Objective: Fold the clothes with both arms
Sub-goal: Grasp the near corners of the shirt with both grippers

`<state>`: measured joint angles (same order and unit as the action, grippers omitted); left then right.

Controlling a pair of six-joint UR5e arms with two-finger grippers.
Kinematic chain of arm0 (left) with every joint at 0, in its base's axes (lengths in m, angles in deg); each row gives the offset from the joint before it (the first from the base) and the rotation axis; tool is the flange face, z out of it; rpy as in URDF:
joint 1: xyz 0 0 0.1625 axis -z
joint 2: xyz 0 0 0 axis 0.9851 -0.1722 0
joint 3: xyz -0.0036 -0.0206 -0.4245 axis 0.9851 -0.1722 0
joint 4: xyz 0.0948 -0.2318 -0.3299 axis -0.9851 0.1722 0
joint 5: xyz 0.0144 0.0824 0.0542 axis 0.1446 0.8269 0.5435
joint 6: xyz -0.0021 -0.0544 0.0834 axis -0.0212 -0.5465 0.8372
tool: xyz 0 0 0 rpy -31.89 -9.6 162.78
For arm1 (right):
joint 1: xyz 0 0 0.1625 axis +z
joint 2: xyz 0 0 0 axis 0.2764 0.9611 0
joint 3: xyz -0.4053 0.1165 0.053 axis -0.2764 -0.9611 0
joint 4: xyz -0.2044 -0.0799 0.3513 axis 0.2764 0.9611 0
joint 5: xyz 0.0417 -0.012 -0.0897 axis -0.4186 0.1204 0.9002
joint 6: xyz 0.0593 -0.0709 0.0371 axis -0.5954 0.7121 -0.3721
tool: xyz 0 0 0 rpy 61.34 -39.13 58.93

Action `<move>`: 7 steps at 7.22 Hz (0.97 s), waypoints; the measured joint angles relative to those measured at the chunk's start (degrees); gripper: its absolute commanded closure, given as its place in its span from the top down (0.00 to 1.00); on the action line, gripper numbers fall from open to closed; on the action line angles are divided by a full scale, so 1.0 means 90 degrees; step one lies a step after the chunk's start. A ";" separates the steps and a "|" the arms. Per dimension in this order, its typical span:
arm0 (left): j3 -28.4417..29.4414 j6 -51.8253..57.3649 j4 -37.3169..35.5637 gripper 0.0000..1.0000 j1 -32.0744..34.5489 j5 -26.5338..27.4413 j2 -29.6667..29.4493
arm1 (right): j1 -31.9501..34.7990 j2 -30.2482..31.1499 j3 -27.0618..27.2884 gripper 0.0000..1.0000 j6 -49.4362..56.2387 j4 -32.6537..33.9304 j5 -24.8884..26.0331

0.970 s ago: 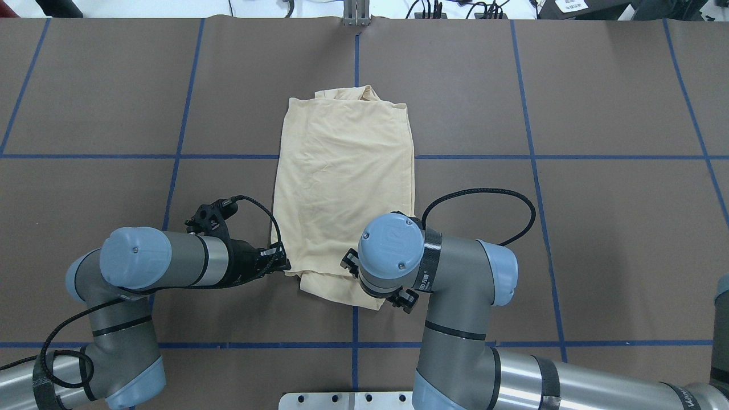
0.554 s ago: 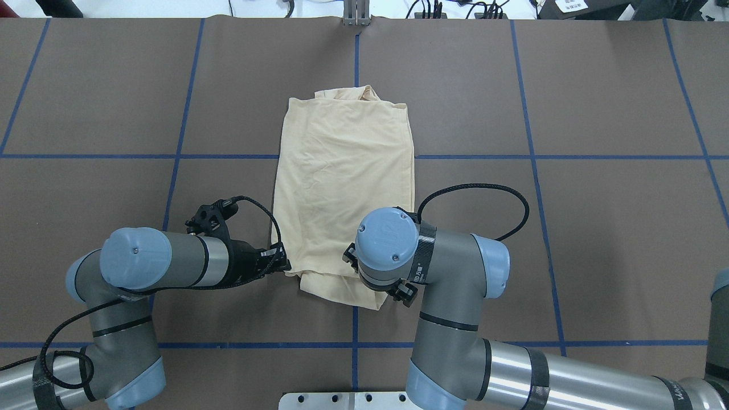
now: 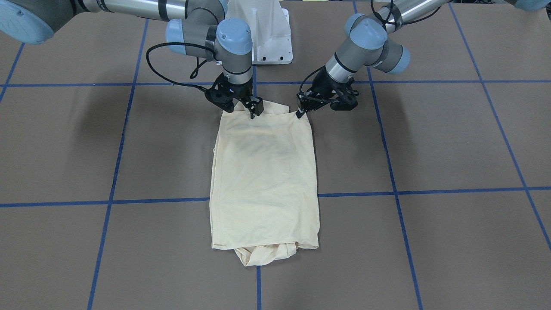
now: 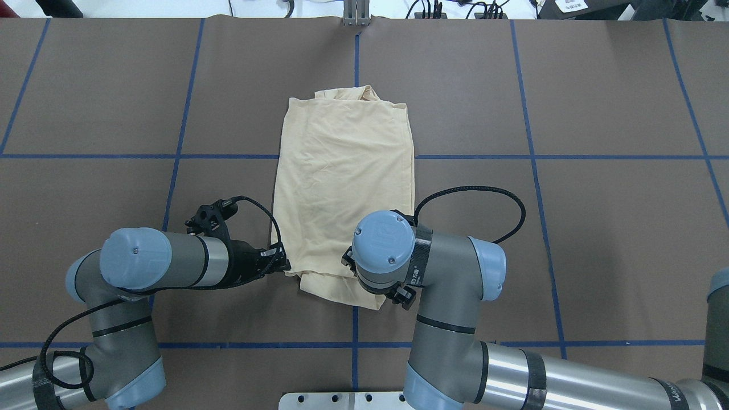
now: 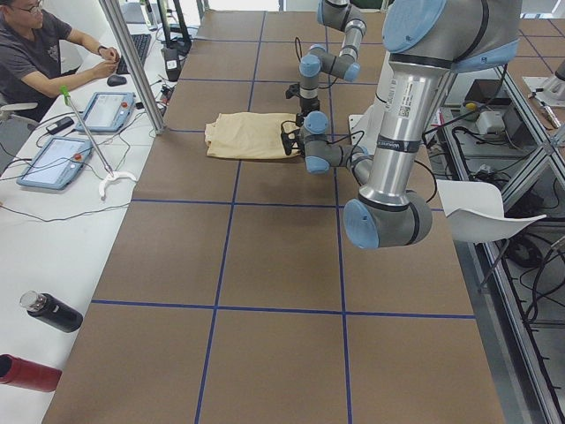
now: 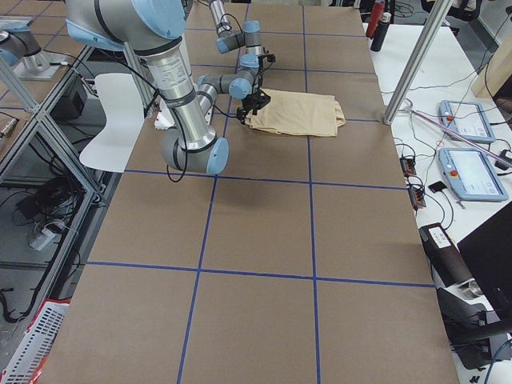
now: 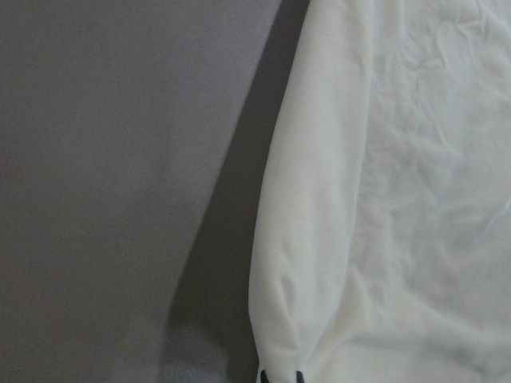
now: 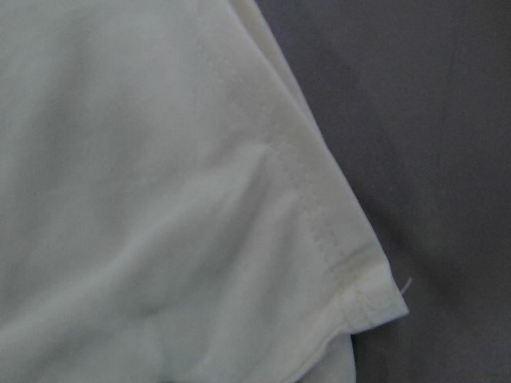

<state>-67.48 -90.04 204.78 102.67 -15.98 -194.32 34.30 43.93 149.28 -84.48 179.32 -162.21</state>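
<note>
Overhead exterior view has the pale cream-yellow cotton shirt lying flat at the middle of the brown paper-covered table, folded into a long narrow rectangle that straddles one of the blue tape lines. Its two long sides run nearly straight, its far end shows a small bunched lump of cloth poking past the edge, and its near end is layered, with a lower ply sticking out toward the robot. Broad stretches of brown surface lie on both sides of the shirt and beyond its far end. The grey-and-silver left arm reaches in low from the side, and the black left gripper sits at the near left corner, its tips closed together on the folded edge; the left wrist camera shows the rounded fold puckering down between two dark fingertips. The grey-and-silver right arm stands over the near right part of the hem, its wrist hiding the tool from above. From the front-facing camera the black right gripper points down onto the hem edge, touching or just above the cloth, and whether it is parted or clenched cannot be told. The right wrist camera shows a stitched hem corner against the bare table.
</note>
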 measured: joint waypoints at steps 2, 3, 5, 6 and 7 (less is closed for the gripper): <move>-0.0005 0.0000 0.0000 0.00 0.0001 0.0000 0.0000 | -0.0064 0.0000 0.0006 0.84 -0.0008 0.0016 0.0000; -0.0008 0.0000 0.0000 0.00 0.0005 0.0000 0.0000 | -0.0078 -0.0001 0.0011 0.58 -0.0010 0.0019 0.0002; -0.0009 0.0000 0.0000 0.00 0.0008 0.0000 0.0000 | -0.0083 0.0005 0.0031 0.32 -0.0066 0.0017 0.0009; -0.0010 0.0000 0.0000 0.00 0.0005 0.0001 0.0000 | -0.0084 -0.0002 0.0035 0.17 -0.0087 0.0020 0.0012; -0.0010 0.0000 0.0000 0.00 0.0001 0.0000 0.0000 | -0.0085 0.0001 0.0038 0.00 -0.0092 0.0019 0.0018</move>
<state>-67.57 -90.04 204.78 102.68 -15.98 -194.32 33.54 43.93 149.62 -85.31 179.49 -162.05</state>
